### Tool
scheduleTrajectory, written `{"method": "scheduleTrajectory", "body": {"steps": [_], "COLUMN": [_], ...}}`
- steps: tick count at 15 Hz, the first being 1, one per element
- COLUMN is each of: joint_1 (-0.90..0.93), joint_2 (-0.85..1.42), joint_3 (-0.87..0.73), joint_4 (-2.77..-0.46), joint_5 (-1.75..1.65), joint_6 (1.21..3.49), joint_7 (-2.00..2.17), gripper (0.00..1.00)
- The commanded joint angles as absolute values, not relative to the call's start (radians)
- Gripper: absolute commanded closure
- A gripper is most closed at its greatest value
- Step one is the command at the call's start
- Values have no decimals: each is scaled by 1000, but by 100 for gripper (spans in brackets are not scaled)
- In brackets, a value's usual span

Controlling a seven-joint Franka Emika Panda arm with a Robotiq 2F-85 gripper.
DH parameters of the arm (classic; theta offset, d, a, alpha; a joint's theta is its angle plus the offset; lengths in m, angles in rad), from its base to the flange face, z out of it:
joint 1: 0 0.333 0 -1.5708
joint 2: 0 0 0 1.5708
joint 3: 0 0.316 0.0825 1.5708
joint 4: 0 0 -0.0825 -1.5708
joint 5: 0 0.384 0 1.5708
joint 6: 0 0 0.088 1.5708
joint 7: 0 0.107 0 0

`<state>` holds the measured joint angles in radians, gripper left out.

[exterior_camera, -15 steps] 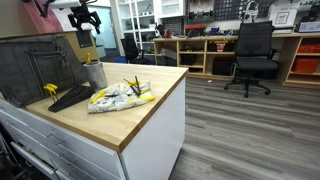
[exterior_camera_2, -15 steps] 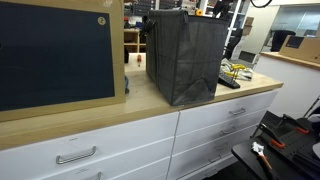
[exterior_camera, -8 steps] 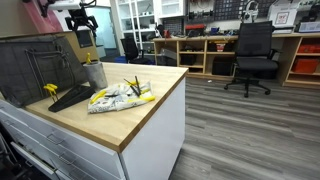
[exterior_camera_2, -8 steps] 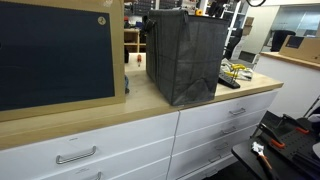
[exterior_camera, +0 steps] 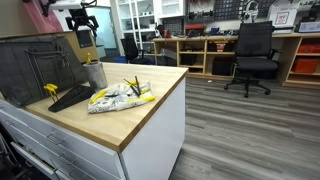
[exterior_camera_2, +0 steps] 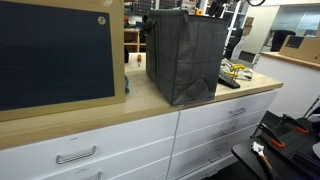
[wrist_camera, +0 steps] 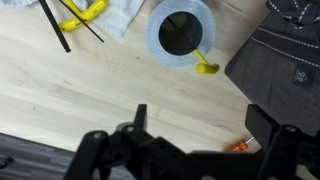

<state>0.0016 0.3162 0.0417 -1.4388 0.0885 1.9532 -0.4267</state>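
Wrist view: pale round cup [wrist_camera: 180, 35] seen from above, dark inside, with a small yellow bit [wrist_camera: 207, 66] at its edge. Stands upright on the wooden surface [wrist_camera: 80, 90], just beside a grey cloth bag [wrist_camera: 285, 50]. Probably light and stiff, with a smooth side that may slip; likely easy to tip over. Best taken by the rim, one finger inside and one outside, or across the whole body if narrow enough. Pincer [wrist_camera: 200, 120] wide open, holding nothing, touching nothing, hanging well above the cup. Seen in an exterior view too, high over the cup [exterior_camera: 93, 73], pincer [exterior_camera: 86, 22] pointing down. Farther along the surface: a crumpled white wrap [exterior_camera: 112, 98] with yellow-handled tools [exterior_camera: 135, 92] on it, and a flat black thing [exterior_camera: 68, 98] near the grey cloth bag [exterior_camera: 35, 65]. Far back on the floor, a black office chair [exterior_camera: 252, 52].
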Motion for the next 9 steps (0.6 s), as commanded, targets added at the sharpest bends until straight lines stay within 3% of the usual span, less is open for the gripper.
{"method": "scheduleTrajectory", "body": {"steps": [1, 9], "joint_1": [-8, 18], "joint_2": [318, 443], "joint_3": [53, 86], "joint_4": [-1434, -1323], "joint_5": [84, 31], "joint_6": [1949, 1885], "joint_7": [-424, -457], "gripper": [0, 0]}}
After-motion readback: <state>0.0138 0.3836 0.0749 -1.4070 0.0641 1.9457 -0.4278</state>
